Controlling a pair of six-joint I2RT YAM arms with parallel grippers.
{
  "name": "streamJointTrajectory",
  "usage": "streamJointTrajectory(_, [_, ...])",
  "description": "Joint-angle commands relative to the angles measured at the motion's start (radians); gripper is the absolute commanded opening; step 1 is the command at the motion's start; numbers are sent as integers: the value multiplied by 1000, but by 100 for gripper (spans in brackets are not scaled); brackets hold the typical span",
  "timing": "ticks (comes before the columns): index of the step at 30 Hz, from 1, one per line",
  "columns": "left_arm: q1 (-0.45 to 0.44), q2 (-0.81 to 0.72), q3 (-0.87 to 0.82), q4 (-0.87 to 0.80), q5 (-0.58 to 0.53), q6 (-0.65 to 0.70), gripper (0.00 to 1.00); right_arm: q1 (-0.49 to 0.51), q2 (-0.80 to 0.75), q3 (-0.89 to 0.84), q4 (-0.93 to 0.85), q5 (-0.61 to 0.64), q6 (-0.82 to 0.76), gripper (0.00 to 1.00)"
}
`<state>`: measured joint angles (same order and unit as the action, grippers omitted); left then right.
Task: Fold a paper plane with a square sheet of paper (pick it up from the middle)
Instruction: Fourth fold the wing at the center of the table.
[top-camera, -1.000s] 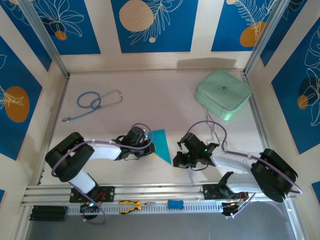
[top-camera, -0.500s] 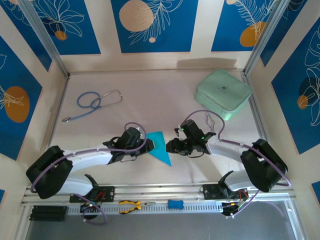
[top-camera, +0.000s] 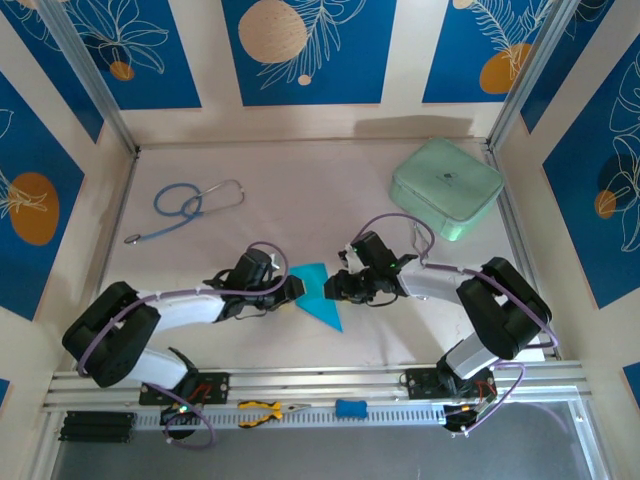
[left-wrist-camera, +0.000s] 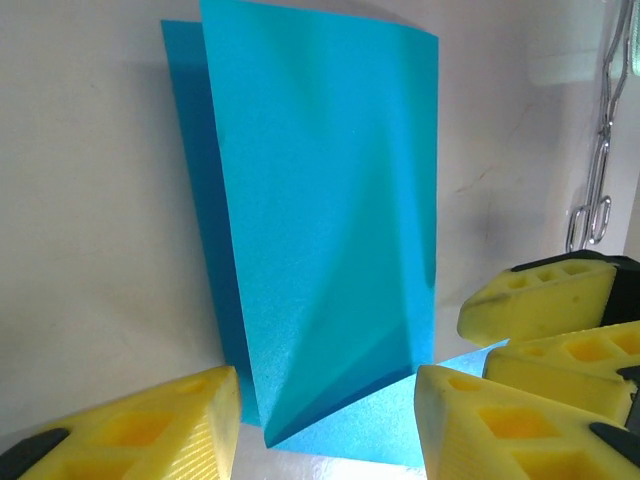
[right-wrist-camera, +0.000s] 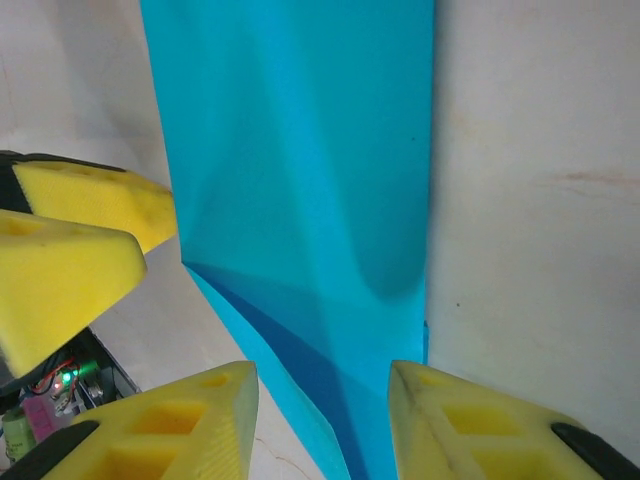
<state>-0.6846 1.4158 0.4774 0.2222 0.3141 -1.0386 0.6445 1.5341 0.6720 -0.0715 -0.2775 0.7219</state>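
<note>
The square sheet of paper (top-camera: 318, 296) lies mid-table as a creased cyan shape whose point faces the near edge. In the left wrist view the paper (left-wrist-camera: 320, 220) is folded in layers, with one flap overlapping the layer beneath. My left gripper (top-camera: 291, 290) is at the paper's left edge and open, and its yellow fingers (left-wrist-camera: 150, 425) straddle that edge. My right gripper (top-camera: 335, 287) is at the right edge and also open, with the paper (right-wrist-camera: 300, 170) running between its fingers (right-wrist-camera: 470, 420). The two grippers (left-wrist-camera: 325, 420) (right-wrist-camera: 322, 410) face each other closely across the sheet.
A mint-green case (top-camera: 446, 188) sits at the back right. A blue-tubed stethoscope (top-camera: 190, 205) lies at the back left. Yellow-handled pliers (top-camera: 262, 410) and a small blue block (top-camera: 350, 408) rest on the front rail. Patterned walls enclose the table on three sides.
The right arm has closed in on the paper, the left one moving only a little. Both grippers have gone from shut to open.
</note>
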Motion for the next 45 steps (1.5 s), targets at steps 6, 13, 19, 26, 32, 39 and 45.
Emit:
streamJointTrajectory(6, [16,11,13,-25,5,17,51,-19,-49,-32,-9,-13,-9,40])
streamJointTrajectory(13, [19,70,44,2,38,25,51,-20,-68,-36,-16,-8,-4,40])
streamJointTrajectory(19, [21,75,54,19,41,23,47,-19,-113,-59,-27,4,4,40])
streamJointTrajectory(26, [22,77,49,52,51,11,38,-13,-166,-96,-35,19,14,40])
streamJointTrajectory(32, [23,72,58,86,72,-10,29,42,-288,-140,-54,128,-13,44])
streamJointTrajectory(39, [23,56,58,120,86,-21,31,222,-456,-207,-4,361,-145,56])
streamJointTrajectory(45, [23,87,61,177,109,-43,28,489,-431,-301,253,711,-440,58])
